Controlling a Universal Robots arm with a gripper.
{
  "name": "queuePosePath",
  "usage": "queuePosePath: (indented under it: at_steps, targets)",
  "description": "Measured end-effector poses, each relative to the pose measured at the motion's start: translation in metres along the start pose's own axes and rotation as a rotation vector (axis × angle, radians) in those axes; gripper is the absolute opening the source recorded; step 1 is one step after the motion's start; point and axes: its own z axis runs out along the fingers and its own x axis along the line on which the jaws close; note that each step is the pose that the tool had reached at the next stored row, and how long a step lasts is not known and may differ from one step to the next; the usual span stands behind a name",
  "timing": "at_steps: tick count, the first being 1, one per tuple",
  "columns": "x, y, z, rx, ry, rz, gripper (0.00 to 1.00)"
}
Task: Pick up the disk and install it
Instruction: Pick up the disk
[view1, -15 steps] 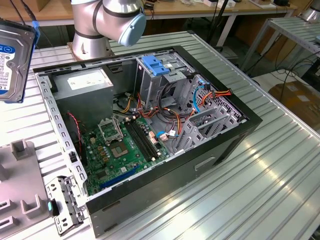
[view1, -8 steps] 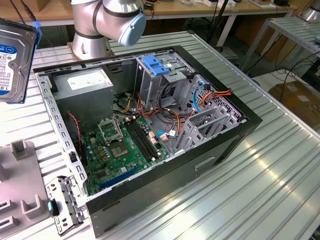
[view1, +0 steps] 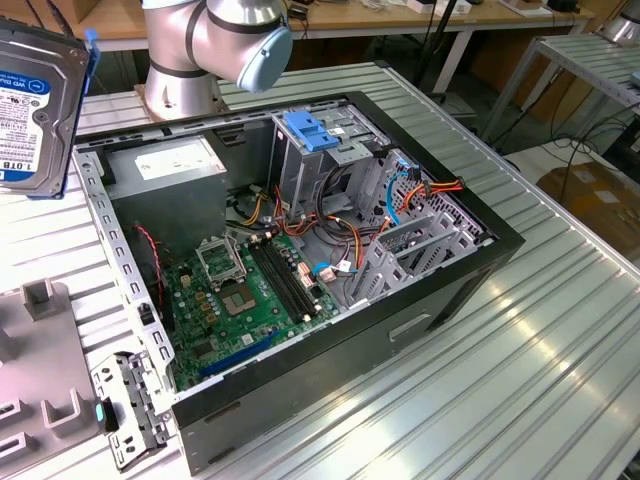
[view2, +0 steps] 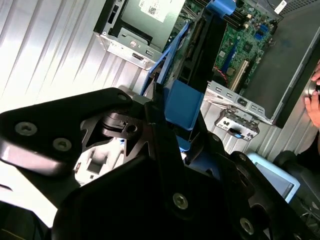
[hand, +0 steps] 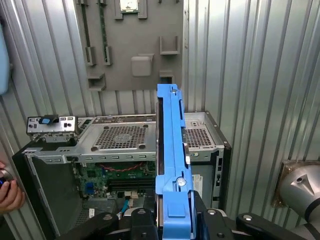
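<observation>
Your fingers (hand: 202, 225) are clamped on the disk (view1: 30, 95), which hangs on edge in the air, near the open computer case (view1: 300, 405). The blue-topped drive cage (view1: 312, 135) stands uncovered, with cables (view1: 430, 190) just beside it. Bare tabletop (view1: 530, 400) lies open at the exterior view's right. A person's hand (hand: 10, 192) is off to the case's side.

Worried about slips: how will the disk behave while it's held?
The disk looks like stiff metal, so it probably won't flex and is likely heavy for its size. Its smooth plastic rails might slide in the gripper.
</observation>
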Motion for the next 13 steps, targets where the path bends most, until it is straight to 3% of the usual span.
queuePosePath:
  at_steps: [4,7,10,13]
  targets:
    - [-0.0002,-0.0035,0.0016,0.0013,0.0021,-0.001,0.37]
    - [-0.0006,-0.0102,0.0045,0.0019,0.0046,-0.002,0.37]
    - [-0.0011,-0.0192,0.0085,0.0020,0.0054,-0.002,0.37]
    - [-0.0020,-0.0349,0.0154,0.0021,0.0060,-0.002,0.37]
